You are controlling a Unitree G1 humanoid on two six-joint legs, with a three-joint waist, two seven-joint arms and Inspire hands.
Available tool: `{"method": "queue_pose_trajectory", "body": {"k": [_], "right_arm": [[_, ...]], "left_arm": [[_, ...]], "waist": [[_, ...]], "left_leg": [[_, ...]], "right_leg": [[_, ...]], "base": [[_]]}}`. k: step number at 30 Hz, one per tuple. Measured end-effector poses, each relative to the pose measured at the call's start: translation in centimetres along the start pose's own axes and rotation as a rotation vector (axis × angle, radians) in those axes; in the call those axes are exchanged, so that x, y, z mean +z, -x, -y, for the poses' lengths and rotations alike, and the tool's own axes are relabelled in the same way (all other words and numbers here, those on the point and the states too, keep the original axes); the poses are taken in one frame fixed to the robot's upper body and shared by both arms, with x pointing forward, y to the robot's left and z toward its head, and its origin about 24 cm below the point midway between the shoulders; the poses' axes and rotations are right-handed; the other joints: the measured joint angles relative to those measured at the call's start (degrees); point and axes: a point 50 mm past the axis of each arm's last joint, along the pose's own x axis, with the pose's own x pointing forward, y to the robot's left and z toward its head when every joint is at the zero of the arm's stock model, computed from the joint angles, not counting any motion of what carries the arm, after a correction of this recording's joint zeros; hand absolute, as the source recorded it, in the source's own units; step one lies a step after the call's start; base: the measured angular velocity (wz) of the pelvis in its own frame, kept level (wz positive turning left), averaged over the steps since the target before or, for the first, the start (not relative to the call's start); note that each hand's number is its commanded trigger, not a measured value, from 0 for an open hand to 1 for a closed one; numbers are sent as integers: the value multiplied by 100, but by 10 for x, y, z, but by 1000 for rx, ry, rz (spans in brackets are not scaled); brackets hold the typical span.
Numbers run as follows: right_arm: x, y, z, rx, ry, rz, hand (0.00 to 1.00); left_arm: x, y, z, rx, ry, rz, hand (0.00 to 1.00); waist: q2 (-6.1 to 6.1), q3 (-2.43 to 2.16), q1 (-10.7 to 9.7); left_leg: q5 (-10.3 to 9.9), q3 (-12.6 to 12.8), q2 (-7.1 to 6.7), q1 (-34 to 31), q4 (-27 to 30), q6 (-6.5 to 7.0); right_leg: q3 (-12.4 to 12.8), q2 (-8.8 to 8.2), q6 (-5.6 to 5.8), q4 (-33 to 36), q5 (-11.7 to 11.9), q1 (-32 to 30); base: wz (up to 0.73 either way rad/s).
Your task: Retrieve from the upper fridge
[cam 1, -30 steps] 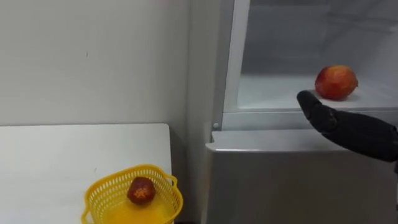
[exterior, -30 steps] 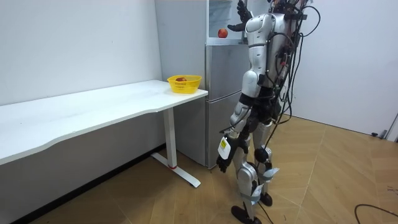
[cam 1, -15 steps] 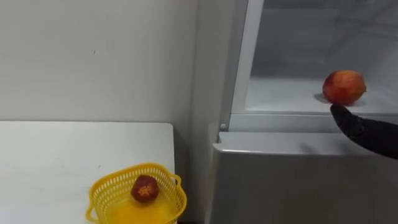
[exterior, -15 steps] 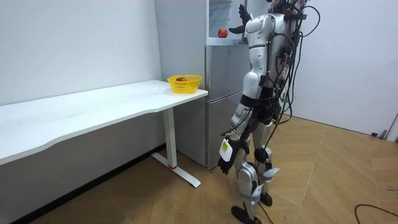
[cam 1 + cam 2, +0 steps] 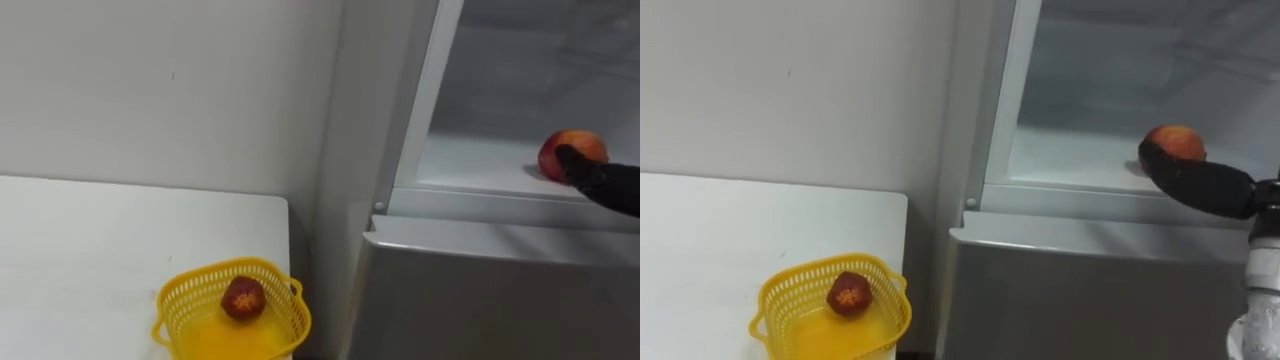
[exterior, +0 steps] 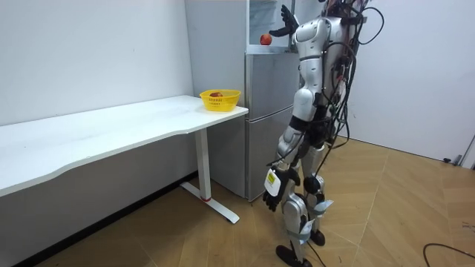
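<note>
Right hand (image 5: 1200, 185) of mine reaches into the upper fridge compartment (image 5: 1070, 150) from 3 o'clock. Its fingers (image 5: 1155, 160) are stretched out straight and curl round nothing. Their tips lie against the low near side of the red fruit (image 5: 1177, 140), as far as I can see. That fruit sits on the compartment's white floor, toward the front edge and off to the right, and nothing lifts it.

At 9 o'clock from the fruit stands the fridge's pale upright frame (image 5: 1025, 90). At 6 o'clock, under my hand, the sill runs across above the closed grey lower door (image 5: 1090, 300).

Down at 7 o'clock, well apart from the fridge opening, a yellow basket (image 5: 775, 300) stands on the white worktop (image 5: 720, 230), at the corner nearest the fridge. It holds one dark red fruit (image 5: 848, 293), lying near its middle. A plain wall (image 5: 790, 90) rises behind the worktop.

In the room view I stand upright before the fridge, beside the worktop's end, with my right arm raised to head height. My left hand (image 6: 273, 194) hangs by my thigh; I cannot tell how it is set.
</note>
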Motion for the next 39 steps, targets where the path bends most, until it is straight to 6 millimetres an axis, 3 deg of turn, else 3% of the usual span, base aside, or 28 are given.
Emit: {"method": "queue_pose_trajectory", "body": {"k": [8, 14, 20, 34, 39], "right_arm": [[-13, -3, 6, 39, 56, -60, 0], [-13, -6, 10, 41, 82, -54, 0], [-35, -10, 13, 54, 104, -171, 0], [-38, -22, 7, 85, 40, -230, 0], [-42, -21, 8, 87, 46, -261, 0]], "left_arm": [[1, 1, -1, 0, -1, 10, 0], [-3, 1, 2, -20, -1, 0, 0], [-2, 2, 1, -20, -2, 4, 0], [-10, 3, -4, -23, 12, -32, 0], [-15, 4, -11, -6, 5, -47, 0]], "waist": [[133, -45, 41], [58, -43, 97], [-75, -53, 166], [-66, -57, 138], [-121, -56, 134]], "left_leg": [[1, -68, -4, -7, 7, -2], [2, -94, -8, -9, 17, -2], [2, -161, -22, -16, 43, -1], [2, -329, -33, -141, 73, -3], [2, -460, -63, -243, 162, -2]], "right_leg": [[-57, -10, -3, 12, -3, -12], [-93, -41, -3, 11, -5, 21], [-157, -60, 0, 2, -10, 30], [-313, -76, 1, -3, -14, 20], [-431, -79, 13, 3, -26, 18]], "base": [[3], [1], [5], [5], [12]]}}
